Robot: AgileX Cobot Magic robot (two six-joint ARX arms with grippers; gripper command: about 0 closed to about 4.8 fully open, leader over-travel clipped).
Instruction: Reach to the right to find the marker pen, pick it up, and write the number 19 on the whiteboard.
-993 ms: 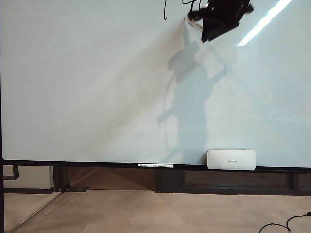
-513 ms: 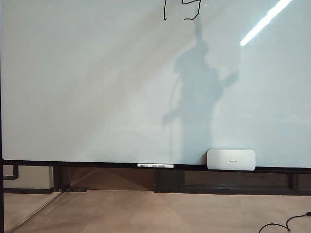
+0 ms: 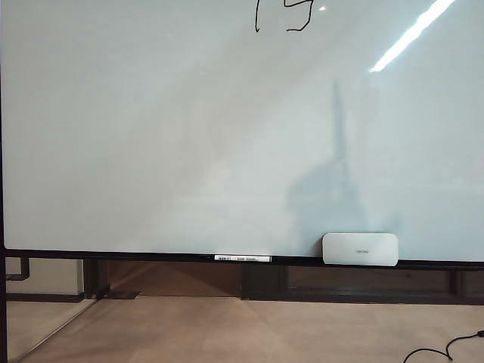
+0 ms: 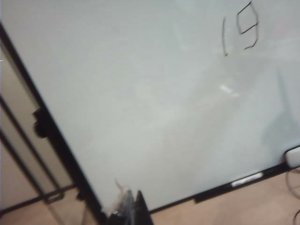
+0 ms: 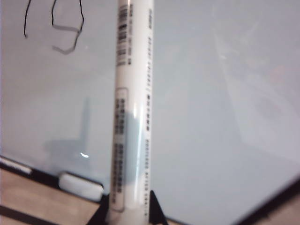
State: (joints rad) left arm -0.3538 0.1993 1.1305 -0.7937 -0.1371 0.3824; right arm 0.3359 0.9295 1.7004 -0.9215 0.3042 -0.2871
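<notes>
The large glossy white whiteboard (image 3: 151,136) with its thin dark frame filled nearly all I could see, smooth enough to throw back a bright streak of ceiling light at about one o'clock. Low on the dark bottom rail, near six o'clock, was stuck a slim white printed label (image 3: 242,259), and at about five o'clock rested the small white rounded-rectangle eraser (image 3: 360,249), matte and soft-cornered.

The left claw (image 4: 133,211) showed only as dark tips at the edge of its own wrist view, well away from the writing; it was clenched on nothing.

The number 19 (image 3: 283,15), thin black handwritten strokes, a straight "1" and a hooked "9", sat at twelve o'clock on the board, cut by the top of the exterior view but whole in the left wrist view, so the writing looked done.

The right claw (image 5: 127,213) was clenched on the long white cylindrical marker pen (image 5: 133,108), its plastic barrel printed with small dark text and pointing toward the board.

As I judged it, the risks were these: the uncapped tip could drift back and leave a stray mark on so slick a face, a sleeve of cable or arm could smear the fresh ink, and the smooth round barrel could slip or twist in the grip.
</notes>
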